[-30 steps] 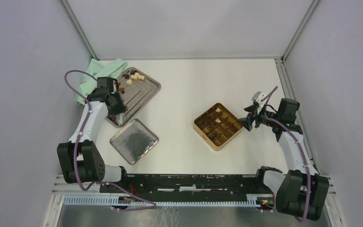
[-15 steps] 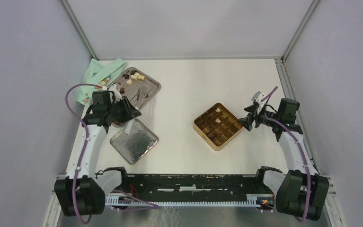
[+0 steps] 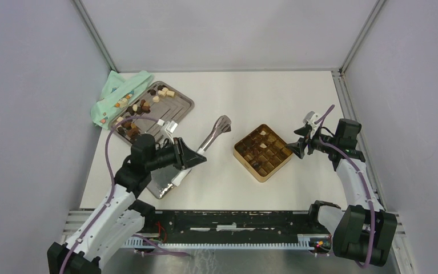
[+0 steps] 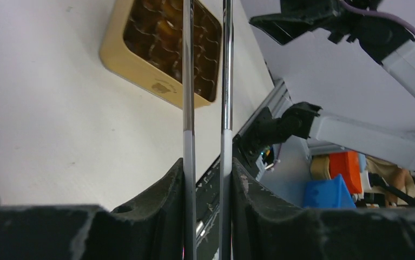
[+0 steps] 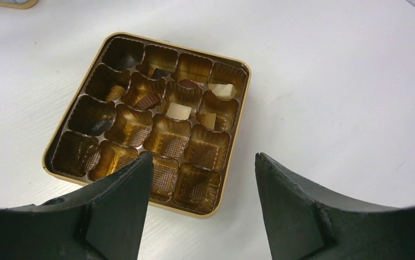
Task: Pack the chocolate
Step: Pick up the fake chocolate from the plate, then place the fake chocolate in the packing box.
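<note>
Gripping a pair of metal tongs (image 3: 213,134), the left gripper (image 3: 196,155) is clenched on the handle end. In the left wrist view the 2 shiny blades (image 4: 188,81) run straight up between the black fingers (image 4: 170,189), and both pads press on them from the outside. The tongs reach out over the white table (image 3: 250,97) toward the gold tin (image 3: 262,152), and their tips stop a little short of its left corner. Whether the tips carry anything cannot be told from these views.

The right gripper (image 3: 295,144) hangs just beside the tin's right corner with its jaws spread wide and nothing between them. In the right wrist view the tin lies in plain sight beyond the parted fingers (image 5: 116,200).

Most of the chocolate (image 3: 158,97) lies loose at the far left. Dark, light brown and cream pieces are scattered over the far metal tray (image 3: 176,111) and along the edge of the mint-green bag (image 3: 111,91) next to it. A 2nd metal tray (image 3: 160,185) sits nearer the arm bases, partly hidden under the left arm.

A few pieces are already in the tin (image 5: 151,116), which has 16 cups in a 4 by 4 grid. Cream ones (image 5: 178,112) sit toward the middle and the far right corner. Dark ones (image 5: 150,100) sit in cups on the left side. The nearest row of cups looks unfilled.
</note>
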Motion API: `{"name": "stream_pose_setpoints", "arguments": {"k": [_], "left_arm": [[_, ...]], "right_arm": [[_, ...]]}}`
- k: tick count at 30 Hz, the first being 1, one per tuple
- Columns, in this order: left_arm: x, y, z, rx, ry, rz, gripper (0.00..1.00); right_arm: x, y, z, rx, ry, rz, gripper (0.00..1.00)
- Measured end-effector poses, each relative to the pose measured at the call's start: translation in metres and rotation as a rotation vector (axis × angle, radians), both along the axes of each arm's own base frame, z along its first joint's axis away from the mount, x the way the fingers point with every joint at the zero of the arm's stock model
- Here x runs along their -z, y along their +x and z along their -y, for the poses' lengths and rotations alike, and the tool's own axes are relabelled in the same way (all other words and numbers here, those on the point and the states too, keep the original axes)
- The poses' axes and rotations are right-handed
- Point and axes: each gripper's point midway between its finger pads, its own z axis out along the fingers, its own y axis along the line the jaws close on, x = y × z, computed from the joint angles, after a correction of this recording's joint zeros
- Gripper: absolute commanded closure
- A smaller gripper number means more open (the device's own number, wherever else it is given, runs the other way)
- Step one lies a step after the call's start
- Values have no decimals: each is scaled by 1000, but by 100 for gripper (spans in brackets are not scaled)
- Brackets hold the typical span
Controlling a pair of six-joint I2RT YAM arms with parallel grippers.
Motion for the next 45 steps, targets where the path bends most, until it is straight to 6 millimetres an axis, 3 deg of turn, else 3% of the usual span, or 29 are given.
{"name": "stream_pose_setpoints", "arguments": {"k": [5, 18, 28, 32, 37, 45], "left_arm": [[0, -20, 24, 82, -57, 37, 98], [2, -39, 64, 168, -81, 96, 98], [49, -55, 100, 239, 78, 52, 98], [56, -56, 113, 252, 142, 73, 98], [53, -51, 123, 248, 179, 121, 98], [59, -42, 120, 215, 221, 131, 98]], "right_arm": [[0, 1, 1, 0, -8, 7, 25], [1, 2, 2, 4, -18, 11, 25], [2, 2, 3, 8, -22, 11, 26], [4, 4, 5, 24, -28, 9, 25], [21, 13, 9, 82, -71, -33, 26], [73, 23, -7, 97, -190, -176, 30]]}}
